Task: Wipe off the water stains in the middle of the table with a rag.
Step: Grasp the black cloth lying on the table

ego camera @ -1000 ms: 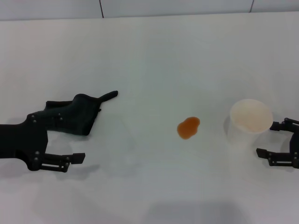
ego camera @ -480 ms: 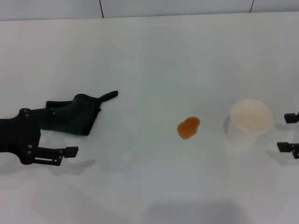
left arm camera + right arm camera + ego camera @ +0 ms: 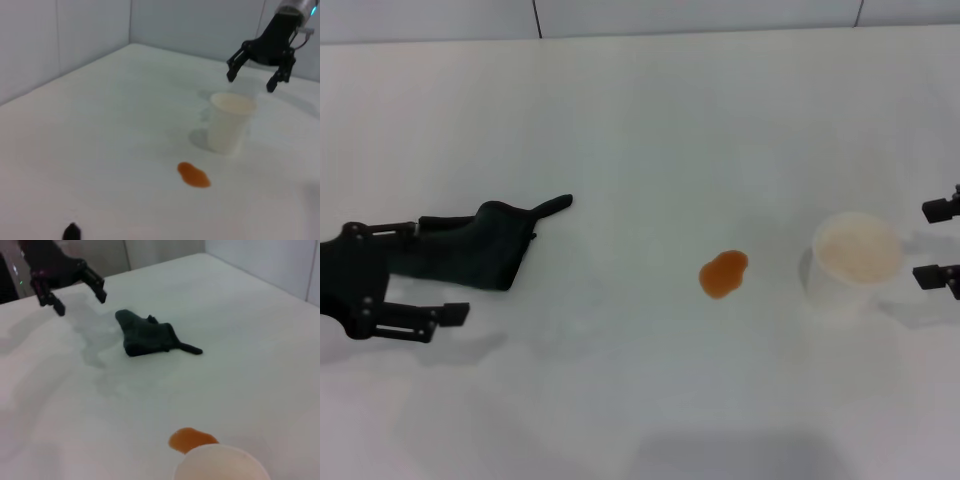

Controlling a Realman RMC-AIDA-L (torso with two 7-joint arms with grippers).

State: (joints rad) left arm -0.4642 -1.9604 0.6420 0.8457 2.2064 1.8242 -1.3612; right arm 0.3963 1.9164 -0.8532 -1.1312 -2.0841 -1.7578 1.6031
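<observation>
The rag [image 3: 485, 250] is a dark crumpled cloth lying on the white table [image 3: 640, 130] at the left, its thin tab pointing towards the middle. My left gripper [image 3: 442, 269] hovers open at the rag's left end, holding nothing; the right wrist view shows the left gripper [image 3: 80, 304] raised and apart from the rag [image 3: 147, 337]. The water stains [image 3: 723, 273] form one small orange-brown blotch mid-table, also visible as the stains [image 3: 193, 175] in the left wrist view. My right gripper [image 3: 921, 243] is open at the right edge, beside the cup.
A white paper cup [image 3: 857, 262] stands upright to the right of the blotch, between it and the right gripper [image 3: 251, 83]. A wall seam runs along the table's far edge.
The left gripper has drawn back to the left and slightly farther away. The right gripper has risen, with little sideways movement. Rag, blotch and cup have not moved.
</observation>
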